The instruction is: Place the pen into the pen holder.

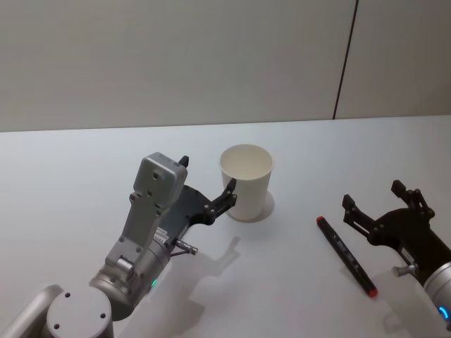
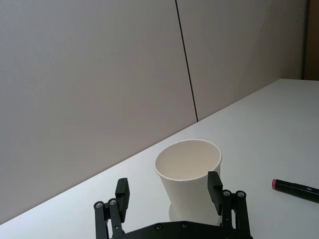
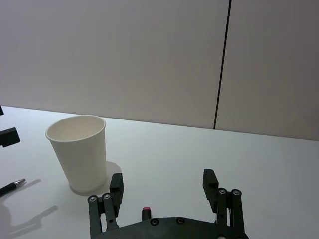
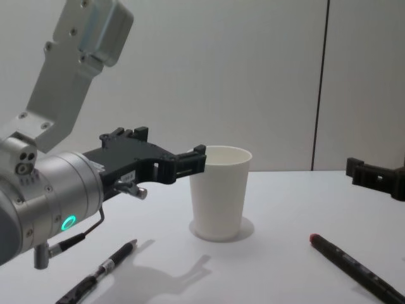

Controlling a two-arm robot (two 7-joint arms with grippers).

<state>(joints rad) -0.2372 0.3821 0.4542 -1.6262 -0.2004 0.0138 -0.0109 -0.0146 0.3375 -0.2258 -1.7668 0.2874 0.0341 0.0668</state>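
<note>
Pen [image 1: 345, 257] flat just beside right gripper [image 1: 373, 194], jaws wide open, empty, left gripper [image 1: 208, 173] open by pen holder [image 1: 246, 190]

The pen holder [image 1: 246, 182] is being shown as smooth, matt white paper. The pen [image 1: 345, 255] is being seen in black, faintly glossy plastic. The table [image 1: 70, 176] is being presented as smooth and matt, the left gripper [image 1: 208, 173] in matt black.

You've got a plain white pen holder [image 1: 246, 182] on a white tabletop [image 1: 70, 162]. At its 4 o'clock, the pen [image 1: 345, 255] is black with red at both ends. Your left end effector [image 1: 208, 174] and right end effector [image 1: 373, 193] are black.
</note>
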